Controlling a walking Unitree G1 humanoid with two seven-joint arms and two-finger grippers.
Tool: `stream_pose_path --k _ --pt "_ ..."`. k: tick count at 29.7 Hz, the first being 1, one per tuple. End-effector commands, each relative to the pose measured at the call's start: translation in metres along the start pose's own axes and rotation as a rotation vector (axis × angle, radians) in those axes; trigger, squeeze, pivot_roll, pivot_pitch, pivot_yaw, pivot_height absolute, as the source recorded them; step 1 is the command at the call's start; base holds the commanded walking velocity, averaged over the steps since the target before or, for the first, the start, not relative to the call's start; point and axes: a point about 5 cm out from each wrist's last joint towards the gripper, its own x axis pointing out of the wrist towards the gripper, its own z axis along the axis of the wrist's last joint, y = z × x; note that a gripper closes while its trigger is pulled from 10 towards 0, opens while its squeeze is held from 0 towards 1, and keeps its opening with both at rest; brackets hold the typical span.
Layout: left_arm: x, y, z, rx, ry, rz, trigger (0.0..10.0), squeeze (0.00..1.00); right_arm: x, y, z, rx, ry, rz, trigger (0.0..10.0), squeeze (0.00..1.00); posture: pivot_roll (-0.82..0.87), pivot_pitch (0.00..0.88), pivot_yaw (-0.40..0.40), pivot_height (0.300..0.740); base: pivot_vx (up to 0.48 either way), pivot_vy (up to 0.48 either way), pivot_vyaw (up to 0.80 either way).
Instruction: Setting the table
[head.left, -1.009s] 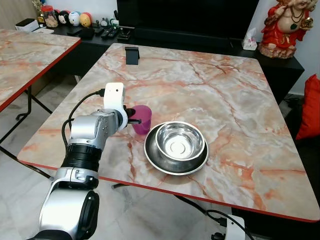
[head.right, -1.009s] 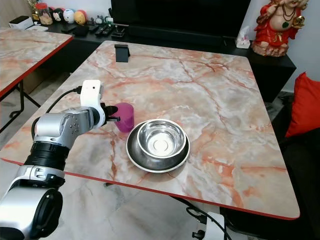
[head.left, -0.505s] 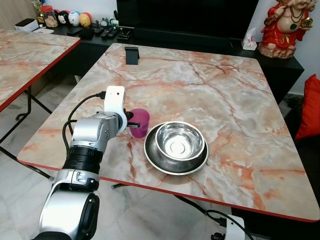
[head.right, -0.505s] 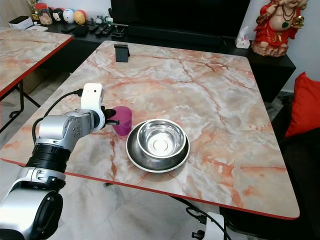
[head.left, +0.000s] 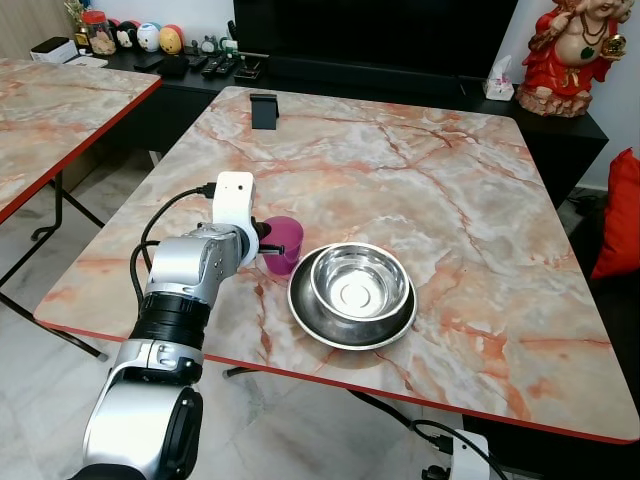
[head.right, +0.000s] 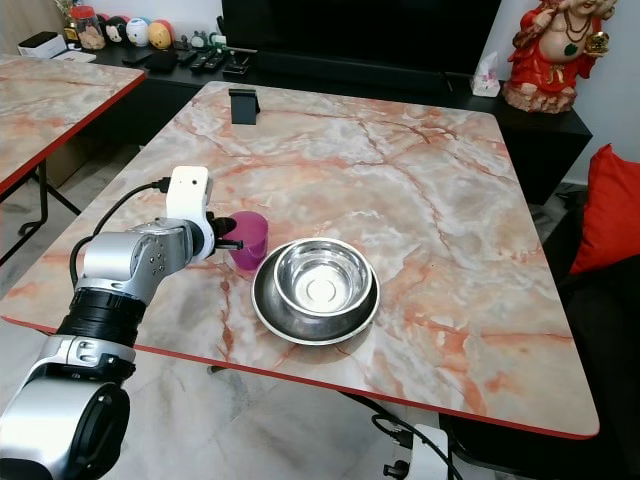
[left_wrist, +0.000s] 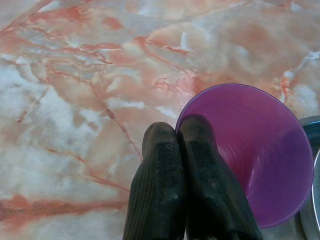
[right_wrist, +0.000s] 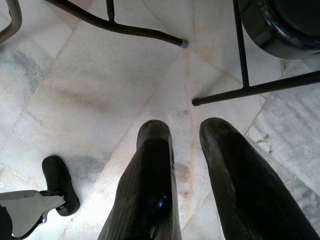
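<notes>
Purple cup (head.left: 283, 243) is held upright on the marble table (head.left: 420, 180), its rim pinched between the closed fingers (left_wrist: 200, 165) of the left gripper (left_wrist: 178, 131). Just beside it a steel bowl (head.left: 358, 281) is nested in a steel plate (head.left: 306, 312). The right gripper (right_wrist: 184, 131) is seen parted above floor tiles (right_wrist: 75, 95).

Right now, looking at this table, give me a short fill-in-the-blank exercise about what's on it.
1. The left gripper pinches the rim of a ____ cup.
2. The steel bowl sits inside a larger steel ____.
3. The cup stands to the bowl's ____.
4. The right gripper hangs over the ____.

Missing: purple; dish; left; floor
</notes>
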Motion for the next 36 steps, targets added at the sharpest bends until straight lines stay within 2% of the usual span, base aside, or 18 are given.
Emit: stream_pose_path --k 1,2,8,9,10,12,15,16,17,23,31,32,33,34,36 --pt "0.000 0.003 0.001 0.010 -0.013 0.023 10.0 0.47 0.000 -0.002 -0.003 0.011 0.013 -0.007 10.0 0.00 0.10 0.014 -0.049 0.740 0.000 0.000 0.00" --pt "0.000 0.003 0.002 0.010 -0.014 0.025 10.0 0.56 0.000 -0.002 -0.003 0.011 0.013 -0.008 10.0 0.00 0.10 0.014 -0.049 0.740 0.000 0.000 0.00" --pt "0.000 0.001 0.003 0.008 -0.022 0.027 10.0 0.55 0.000 -0.002 -0.003 0.011 0.012 -0.008 10.0 0.00 0.10 0.017 -0.050 0.740 0.000 0.000 0.00" --pt "0.000 0.001 0.003 0.005 -0.024 0.027 10.0 0.71 0.000 -0.002 -0.003 0.011 0.012 -0.008 10.0 0.00 0.10 0.017 -0.050 0.740 0.000 0.000 0.00" --pt "0.000 0.001 0.003 0.005 -0.024 0.027 10.0 0.71 0.000 -0.002 -0.003 0.011 0.012 -0.008 10.0 0.00 0.10 0.017 -0.050 0.740 0.000 0.000 0.00" --pt "0.000 0.000 0.004 0.000 -0.027 0.026 10.0 0.69 0.000 -0.002 -0.003 0.011 0.012 -0.008 10.0 0.00 0.10 0.017 -0.050 0.740 0.000 0.000 0.00" --pt "0.000 0.000 0.004 -0.005 -0.032 0.027 10.0 0.56 0.000 -0.002 -0.003 0.012 0.012 -0.010 10.0 0.00 0.10 0.018 -0.051 0.740 0.000 0.000 0.00" --pt "0.000 0.000 0.004 -0.005 -0.033 0.028 10.0 0.56 0.000 -0.002 -0.003 0.013 0.012 -0.010 10.0 0.00 0.10 0.018 -0.051 0.740 0.000 0.000 0.00" --pt "0.000 0.000 0.006 -0.009 -0.041 0.028 10.0 0.00 0.000 -0.002 -0.003 0.013 0.012 -0.010 10.0 0.00 0.10 0.018 -0.051 0.740 0.000 0.000 0.00" --pt "-0.001 -0.001 0.011 -0.037 -0.080 0.032 10.0 0.00 0.000 -0.002 -0.003 0.012 0.013 -0.009 10.0 0.00 0.10 0.019 -0.053 0.740 0.000 0.000 0.00" --pt "-0.002 -0.002 0.013 -0.026 -0.108 0.037 10.0 0.00 0.000 -0.002 -0.003 0.011 0.012 -0.009 10.0 0.00 0.10 0.020 -0.053 0.740 0.000 0.000 0.00" --pt "-0.003 -0.002 0.015 -0.024 -0.126 0.040 10.0 0.00 0.000 -0.002 -0.003 0.011 0.012 -0.009 10.0 0.00 0.10 0.020 -0.054 0.740 0.000 0.000 0.00" --pt "-0.006 -0.002 0.026 0.005 -0.224 0.050 10.0 0.00 0.000 -0.002 -0.003 0.011 0.011 -0.009 10.0 0.00 0.10 0.020 -0.054 0.740 0.000 0.000 0.00" --pt "-0.006 -0.002 0.026 0.005 -0.224 0.050 10.0 0.00 0.000 -0.002 -0.003 0.011 0.011 -0.009 10.0 0.00 0.10 0.020 -0.054 0.740 0.000 0.000 0.00" --pt "-0.013 -0.001 0.038 0.068 -0.363 0.067 10.0 0.00 0.000 -0.002 -0.003 0.011 0.010 -0.009 10.0 0.00 0.10 0.021 -0.054 0.740 0.000 0.000 0.00"
